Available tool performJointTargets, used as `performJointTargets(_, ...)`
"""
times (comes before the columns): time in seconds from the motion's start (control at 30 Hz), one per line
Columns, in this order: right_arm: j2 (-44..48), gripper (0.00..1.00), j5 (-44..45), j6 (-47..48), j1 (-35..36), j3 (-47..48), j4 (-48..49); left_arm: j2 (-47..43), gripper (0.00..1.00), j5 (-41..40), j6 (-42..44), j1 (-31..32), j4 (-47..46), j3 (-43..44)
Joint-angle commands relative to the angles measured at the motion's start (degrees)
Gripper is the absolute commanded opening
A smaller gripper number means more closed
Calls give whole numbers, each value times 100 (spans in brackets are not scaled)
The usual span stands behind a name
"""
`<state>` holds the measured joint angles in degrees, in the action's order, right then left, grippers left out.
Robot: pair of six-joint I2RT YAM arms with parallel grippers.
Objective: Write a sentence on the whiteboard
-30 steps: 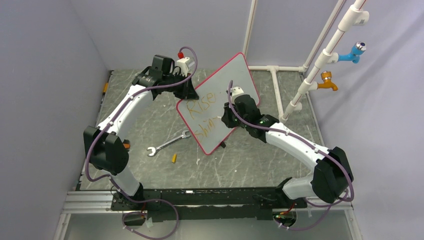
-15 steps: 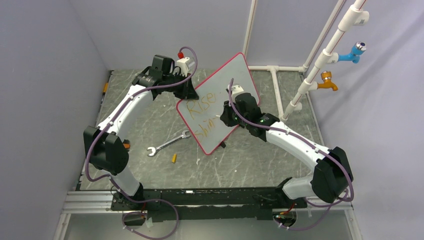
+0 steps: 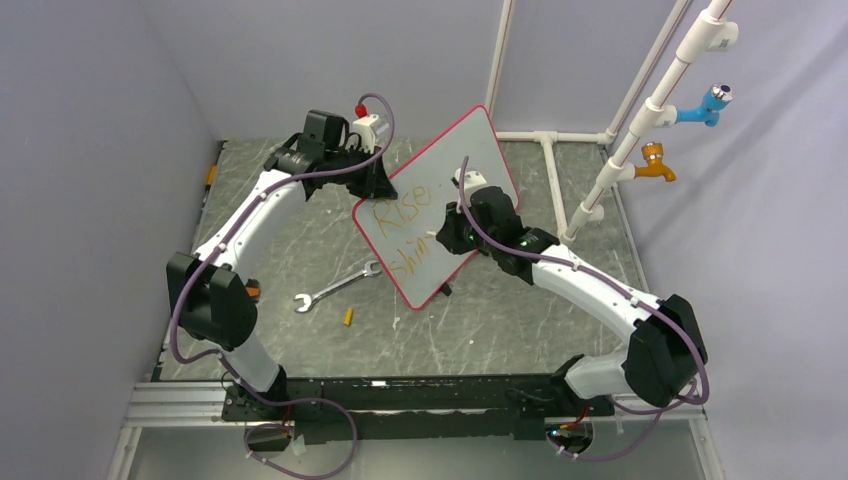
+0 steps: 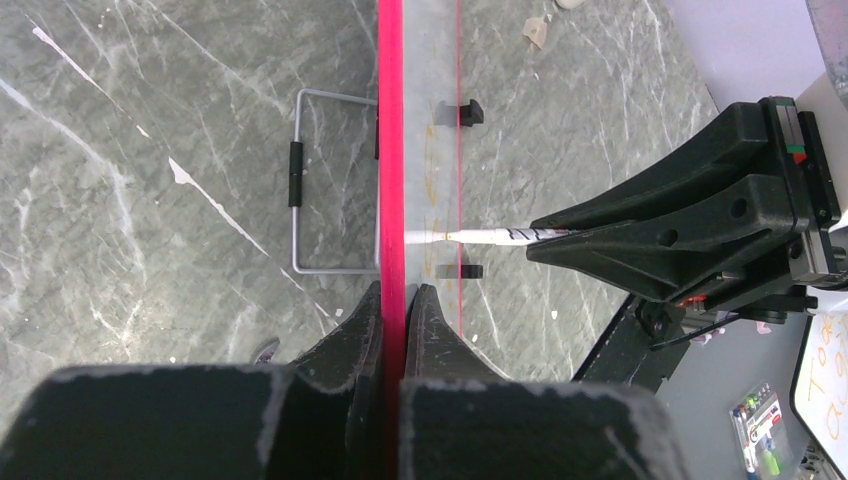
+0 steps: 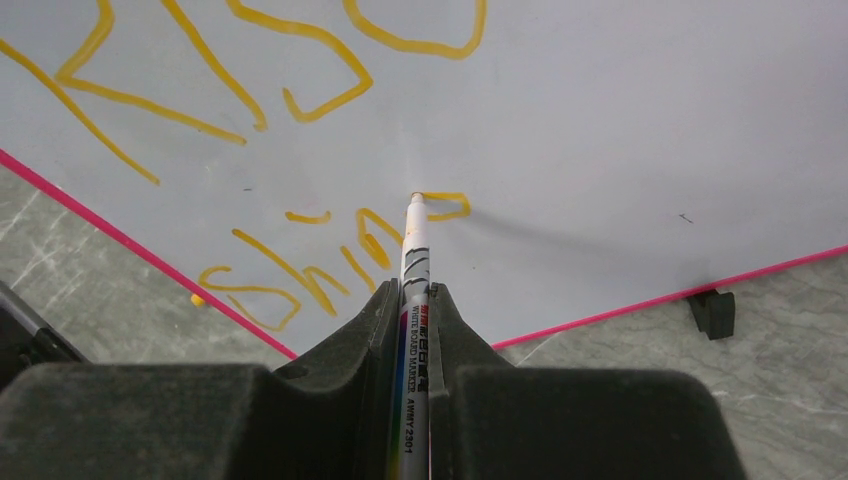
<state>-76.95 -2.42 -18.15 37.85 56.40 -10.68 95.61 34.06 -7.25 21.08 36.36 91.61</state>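
Observation:
The whiteboard (image 3: 455, 165) stands tilted at the middle of the table, white with a pink rim. My left gripper (image 4: 397, 295) is shut on its pink top rim (image 4: 390, 150) and holds it upright. My right gripper (image 5: 413, 290) is shut on a white marker (image 5: 412, 300), whose tip touches the board face (image 5: 640, 140). The sentence (image 5: 300, 255) is in orange: "Rise" in the upper row and "shin" below, with a fresh stroke at the tip. In the top view the right gripper (image 3: 452, 232) covers the end of the lower row.
A silver wrench (image 3: 335, 286) and a small orange cap (image 3: 348, 317) lie on the marble table in front of the board. White pipes with blue and orange taps (image 3: 660, 160) stand at the right. The board's wire stand (image 4: 320, 180) shows behind it.
My right gripper has shifted slightly left and up along the board with the marker, adding to the lower row. The left arm and the board have not moved.

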Motion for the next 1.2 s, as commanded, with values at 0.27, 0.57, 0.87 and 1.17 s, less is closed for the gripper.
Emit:
performJointTargets(0.27,152,0,-215,-180,163,-538,583,-43,0,-984,918,109,24,-179)
performJointTargets(0.57,274,0,56,-148,163,-863,502,-57,0,-964,909,115,26,-188)
performJointTargets(0.87,340,0,545,31,147,-816,241,-60,0,-961,909,119,13,-201)
performJointTargets(1.17,323,0,802,221,44,-481,28,-77,0,-972,918,124,13,-197)
